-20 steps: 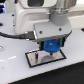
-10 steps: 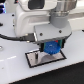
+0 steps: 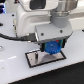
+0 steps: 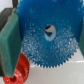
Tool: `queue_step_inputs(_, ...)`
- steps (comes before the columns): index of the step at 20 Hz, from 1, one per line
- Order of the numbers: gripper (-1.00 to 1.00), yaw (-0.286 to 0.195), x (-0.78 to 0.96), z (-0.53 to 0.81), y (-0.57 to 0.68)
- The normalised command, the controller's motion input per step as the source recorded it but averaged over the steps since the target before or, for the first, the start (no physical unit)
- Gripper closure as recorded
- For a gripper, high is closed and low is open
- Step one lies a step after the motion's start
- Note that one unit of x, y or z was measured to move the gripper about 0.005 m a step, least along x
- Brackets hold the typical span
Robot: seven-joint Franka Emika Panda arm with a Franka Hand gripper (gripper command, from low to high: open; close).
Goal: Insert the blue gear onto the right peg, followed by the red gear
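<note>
blue gear (image 3: 51, 48) gripped in lowered hand (image 3: 50, 46) above plate (image 3: 35, 59).

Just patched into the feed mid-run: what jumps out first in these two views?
The blue gear fills the wrist view, its centre hole showing, with a gripper finger against its edge. The red gear peeks out beside it. In the exterior view, the gripper hangs low over the black-bordered plate.

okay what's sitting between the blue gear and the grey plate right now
The right peg, partly visible in the exterior view: the blue gear, held at the gripper, hangs just over the grey plate, with a bit of the peg showing between them.
</note>
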Motion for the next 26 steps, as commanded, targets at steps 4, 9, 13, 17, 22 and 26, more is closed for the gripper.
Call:
queue_step_inputs(4,1.0,0.0,0.37,-0.02,0.0)
queue_step_inputs(9,1.0,0.0,0.29,0.24,0.05)
queue_step_inputs(13,1.0,0.0,0.34,0.04,0.13)
queue_step_inputs(17,1.0,0.0,0.35,0.03,0.14)
queue_step_inputs(22,1.0,0.0,0.24,-0.06,0.03)
queue_step_inputs(26,1.0,0.0,0.24,-0.11,0.01)
